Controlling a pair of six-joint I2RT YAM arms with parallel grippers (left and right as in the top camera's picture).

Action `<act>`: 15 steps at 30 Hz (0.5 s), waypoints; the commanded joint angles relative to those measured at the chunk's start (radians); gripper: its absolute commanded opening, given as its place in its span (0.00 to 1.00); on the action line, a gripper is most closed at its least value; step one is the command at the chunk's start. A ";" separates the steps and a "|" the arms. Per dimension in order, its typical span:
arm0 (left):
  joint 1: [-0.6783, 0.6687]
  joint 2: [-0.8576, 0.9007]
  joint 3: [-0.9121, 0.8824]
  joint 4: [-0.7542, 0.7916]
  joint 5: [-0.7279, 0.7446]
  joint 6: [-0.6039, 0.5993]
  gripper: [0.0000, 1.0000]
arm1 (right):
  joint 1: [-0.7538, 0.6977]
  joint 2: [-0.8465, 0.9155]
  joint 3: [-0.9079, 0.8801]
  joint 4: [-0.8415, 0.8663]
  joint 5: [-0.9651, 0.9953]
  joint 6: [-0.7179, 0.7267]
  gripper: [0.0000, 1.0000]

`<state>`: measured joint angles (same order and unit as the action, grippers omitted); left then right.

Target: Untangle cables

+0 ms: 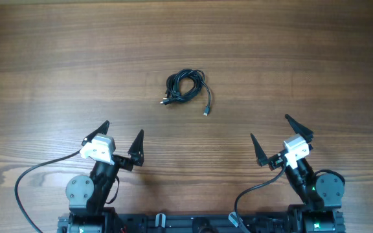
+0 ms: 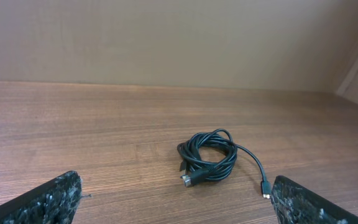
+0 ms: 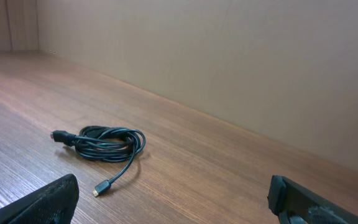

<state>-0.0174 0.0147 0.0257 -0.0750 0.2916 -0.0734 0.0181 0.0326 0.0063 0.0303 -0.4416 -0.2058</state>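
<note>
The cables [image 1: 185, 85] lie as one thin black knotted coil on the wooden table, with a loose end trailing to a small plug [image 1: 206, 113] and a larger plug at the coil's lower left. The coil also shows in the left wrist view [image 2: 209, 156] and in the right wrist view [image 3: 107, 144]. My left gripper [image 1: 120, 140] is open and empty near the table's front left, well short of the coil. My right gripper [image 1: 280, 140] is open and empty near the front right, also apart from the coil.
Thicker black arm wires loop at the front edge by the left arm base [image 1: 24, 188] and the right arm base [image 1: 251, 194]. A beige wall [image 2: 166, 37] stands behind the wooden table [image 1: 76, 58].
</note>
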 commanded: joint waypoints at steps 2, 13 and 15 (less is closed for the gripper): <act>0.003 -0.008 -0.009 0.003 -0.013 -0.013 1.00 | 0.004 -0.015 -0.001 0.002 -0.008 0.014 1.00; 0.003 -0.008 -0.009 0.003 -0.024 -0.013 1.00 | 0.004 -0.015 -0.001 0.002 -0.008 0.014 1.00; 0.003 -0.008 -0.009 0.003 -0.024 -0.023 1.00 | 0.004 -0.015 -0.001 0.002 -0.008 0.014 1.00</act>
<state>-0.0174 0.0147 0.0257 -0.0750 0.2810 -0.0734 0.0181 0.0326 0.0063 0.0303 -0.4416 -0.2058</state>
